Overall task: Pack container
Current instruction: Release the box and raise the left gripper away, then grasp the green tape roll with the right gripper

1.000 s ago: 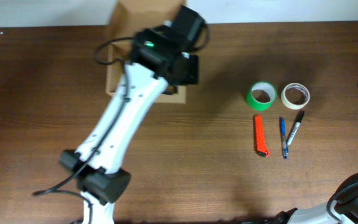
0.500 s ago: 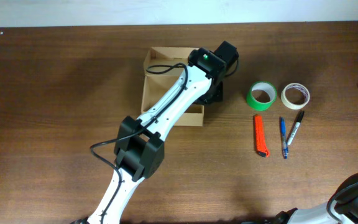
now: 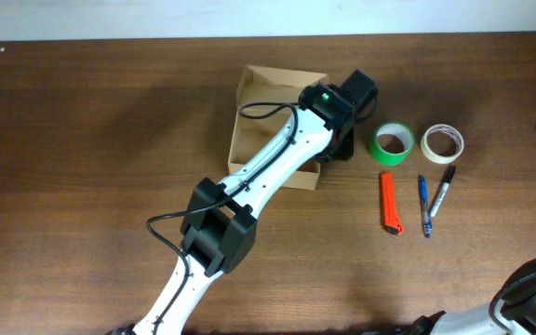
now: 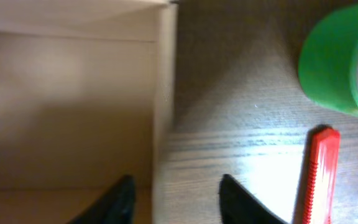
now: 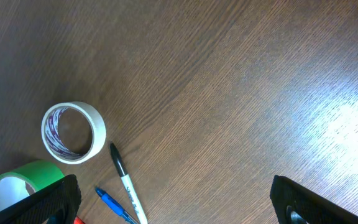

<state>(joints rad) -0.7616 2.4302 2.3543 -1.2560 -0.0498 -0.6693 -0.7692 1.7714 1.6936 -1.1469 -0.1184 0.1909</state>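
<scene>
The container [image 3: 270,112] is an open light-brown cardboard box at the table's middle back. My left gripper [image 3: 344,141] hangs over its right wall, just left of the green tape roll [image 3: 392,144]. In the left wrist view the jaws [image 4: 176,180] stand apart astride that wall [image 4: 165,87], one fingertip [image 4: 122,193] inside the box, the other over the table, neither pressing on the card. The box's inside [image 4: 67,106] looks bare. My right gripper [image 5: 173,193] is wide open above bare wood with nothing in it.
Right of the box lie the green tape, a white tape roll [image 3: 442,142], a red cutter [image 3: 391,202], a blue pen [image 3: 423,207] and a black marker [image 3: 441,190]. The left wrist view shows the green tape [image 4: 334,62] and cutter [image 4: 321,174] close by.
My left arm has carried the box from the table's back left rightward to beside the green tape. Its jaws, shut on the wall before, have now come apart.
</scene>
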